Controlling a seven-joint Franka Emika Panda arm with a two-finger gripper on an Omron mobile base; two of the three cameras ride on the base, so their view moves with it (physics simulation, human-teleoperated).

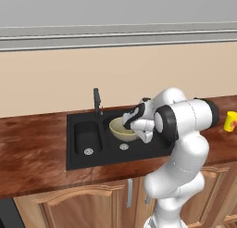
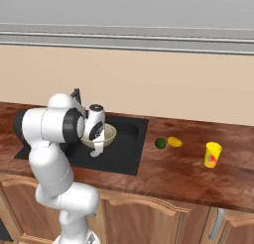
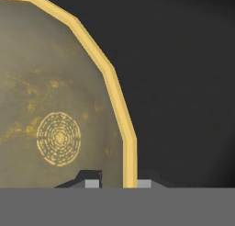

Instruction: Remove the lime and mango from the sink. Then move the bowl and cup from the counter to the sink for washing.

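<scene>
Two fingertips [image 3: 92, 182] straddling bowl [image 3: 55, 105] rim, hand [image 3: 118, 183] clamped on it, over sink [image 1: 83, 150]

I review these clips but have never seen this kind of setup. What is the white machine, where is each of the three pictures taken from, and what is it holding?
The white machine is a robot arm standing in front of a kitchen counter. Two pictures come from cameras behind it, one to its left and one to its right, showing the same scene. The third looks along its gripper, a two-fingered hand. There the two finger tips straddle the rim of the bowl, so the gripper is shut on the bowl, holding it over the large basin of the black sink. To the right of the sink on the counter lie the lime, the mango and, farther right, the yellow cup.
</scene>
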